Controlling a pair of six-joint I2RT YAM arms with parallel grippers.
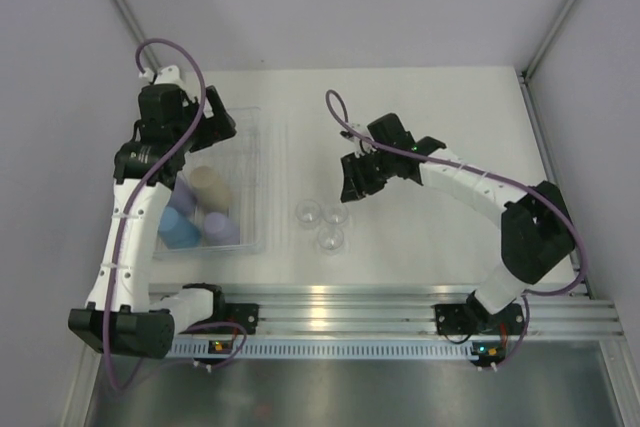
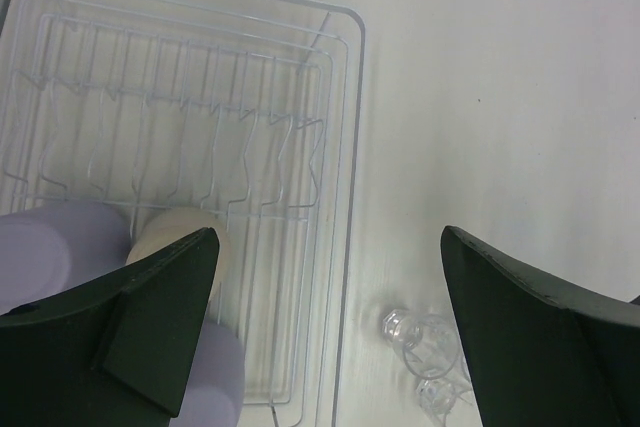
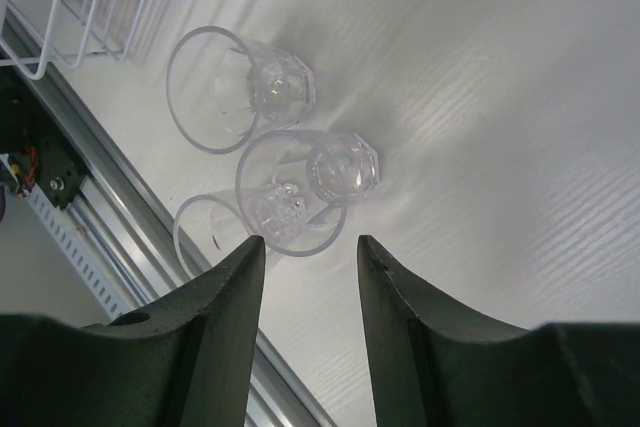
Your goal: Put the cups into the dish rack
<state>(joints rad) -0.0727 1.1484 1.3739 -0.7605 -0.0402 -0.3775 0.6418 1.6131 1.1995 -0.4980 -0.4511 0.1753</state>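
Tumblers [image 1: 220, 229] in near end of dish rack [image 1: 255, 147], clear cups [image 1: 308, 212] clustered beside

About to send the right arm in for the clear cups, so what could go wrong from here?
The three clear cups stand bunched together, so the right gripper, jaws only partly open, could knock a neighbour over going for one. The open left gripper hangs over the rack, so the arms might clash when unloading there.

My claw [image 2: 325, 242] gaped wide above the dish rack [image 2: 352, 97], where a beige cup [image 2: 160, 232] sat beside two lavender cups [image 2: 60, 247]; clear cups [image 2: 425, 342] stood just outside it on the tabletop [image 2: 500, 97].
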